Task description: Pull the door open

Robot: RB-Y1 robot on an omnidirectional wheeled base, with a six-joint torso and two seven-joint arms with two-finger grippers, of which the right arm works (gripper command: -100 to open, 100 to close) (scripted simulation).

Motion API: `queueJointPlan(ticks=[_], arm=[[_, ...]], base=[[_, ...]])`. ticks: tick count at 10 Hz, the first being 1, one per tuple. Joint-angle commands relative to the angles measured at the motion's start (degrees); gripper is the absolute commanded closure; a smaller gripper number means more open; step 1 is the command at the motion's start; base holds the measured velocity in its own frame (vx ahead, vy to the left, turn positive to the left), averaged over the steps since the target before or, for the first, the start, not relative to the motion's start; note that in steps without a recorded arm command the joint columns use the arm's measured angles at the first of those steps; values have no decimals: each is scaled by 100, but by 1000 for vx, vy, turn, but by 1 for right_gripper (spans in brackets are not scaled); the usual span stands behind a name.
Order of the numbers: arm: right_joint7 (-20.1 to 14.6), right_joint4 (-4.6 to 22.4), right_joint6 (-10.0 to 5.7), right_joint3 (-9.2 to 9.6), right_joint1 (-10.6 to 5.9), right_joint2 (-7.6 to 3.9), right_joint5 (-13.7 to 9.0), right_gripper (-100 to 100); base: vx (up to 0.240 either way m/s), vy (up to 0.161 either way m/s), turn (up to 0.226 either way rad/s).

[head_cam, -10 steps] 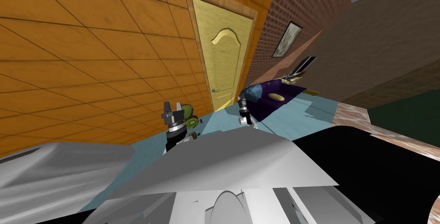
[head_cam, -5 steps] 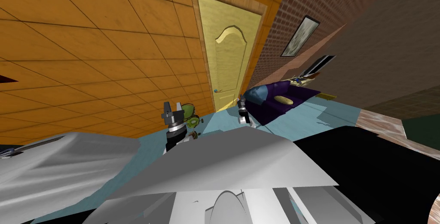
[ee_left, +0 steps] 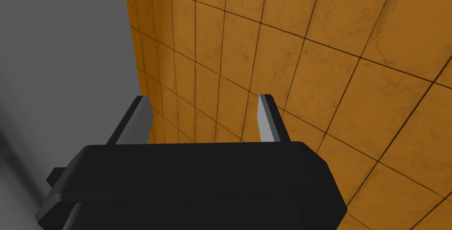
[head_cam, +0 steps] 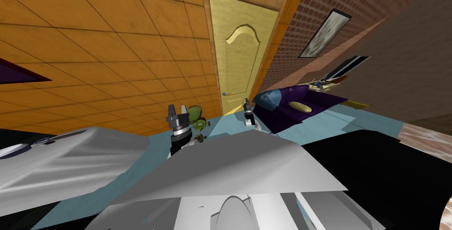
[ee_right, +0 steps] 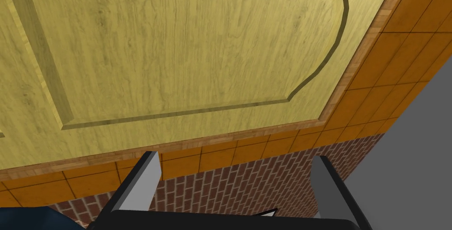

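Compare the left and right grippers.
The left gripper, grey blades on a dark box, faces the orange tiled wall; the right gripper, built alike, faces the pale yellow panelled wooden door. In the head view the right gripper sits nearer that door. Both are open and empty.

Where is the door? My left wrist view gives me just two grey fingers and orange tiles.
Observer: Ahead in the head view: a yellow door, shut, set in the orange tiled wall.
Operator: Has it a handle?
Observer: Yes, a small bluish handle by its left edge.
Operator: Is the other hand on it?
Observer: No. The right gripper is open, short of the door, holding nothing.
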Motion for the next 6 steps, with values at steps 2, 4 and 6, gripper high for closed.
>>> queueJointPlan(ticks=[2,4,6], arm=[[89,378,-51,-53,-203,-6,-42,-100],[138,711,-71,-90,-327,-17,-73,-100],[187,905,-90,-126,-450,-28,-104,-100]], base=[[39,-37,90],[37,-29,102],[37,-28,107]])
